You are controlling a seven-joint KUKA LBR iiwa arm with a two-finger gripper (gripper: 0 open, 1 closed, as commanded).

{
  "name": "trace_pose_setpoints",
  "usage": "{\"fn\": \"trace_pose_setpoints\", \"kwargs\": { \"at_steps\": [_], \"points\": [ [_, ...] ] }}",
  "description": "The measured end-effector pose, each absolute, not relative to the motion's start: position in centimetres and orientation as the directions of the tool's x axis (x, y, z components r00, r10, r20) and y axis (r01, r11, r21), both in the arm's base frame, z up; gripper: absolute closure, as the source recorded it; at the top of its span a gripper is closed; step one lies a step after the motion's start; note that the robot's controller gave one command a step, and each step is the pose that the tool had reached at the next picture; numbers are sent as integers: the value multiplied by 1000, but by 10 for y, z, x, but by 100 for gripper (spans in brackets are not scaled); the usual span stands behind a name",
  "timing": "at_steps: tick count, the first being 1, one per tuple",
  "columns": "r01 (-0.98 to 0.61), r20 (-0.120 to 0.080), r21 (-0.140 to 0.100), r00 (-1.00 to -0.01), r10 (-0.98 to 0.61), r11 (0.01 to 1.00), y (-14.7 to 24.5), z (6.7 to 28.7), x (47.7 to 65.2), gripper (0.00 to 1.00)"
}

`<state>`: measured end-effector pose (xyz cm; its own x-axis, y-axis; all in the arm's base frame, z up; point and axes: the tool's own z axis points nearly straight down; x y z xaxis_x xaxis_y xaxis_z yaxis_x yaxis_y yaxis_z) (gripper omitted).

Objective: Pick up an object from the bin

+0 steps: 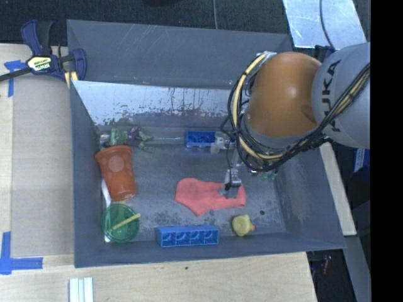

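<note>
Camera view: pink patch (lengthwise left-right)

You're looking at a grey metal bin. On its floor:
- pink flat piece at centre
- orange cup on its side at 9 o'clock
- green round thing at 8
- blue studded block at 6
- small yellow-green lump at 5
- second blue block at 12, near the back wall

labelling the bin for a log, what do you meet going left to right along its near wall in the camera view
round green plastic thing with a yellow streak → long flat blue studded brick → small yellow-green lumpy ball
</note>
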<state>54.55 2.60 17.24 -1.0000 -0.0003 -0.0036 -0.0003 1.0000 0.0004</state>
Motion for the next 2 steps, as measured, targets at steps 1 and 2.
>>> {"fn": "trace_pose_setpoints", "kwargs": {
  "at_steps": [1, 2],
  "points": [
    [50, -10, 1, -999, 50, 999, 26, 109, 560, 0],
    [253, -12, 4, -967, 253, 967, 21, 76, 528, 0]
  ]
}}
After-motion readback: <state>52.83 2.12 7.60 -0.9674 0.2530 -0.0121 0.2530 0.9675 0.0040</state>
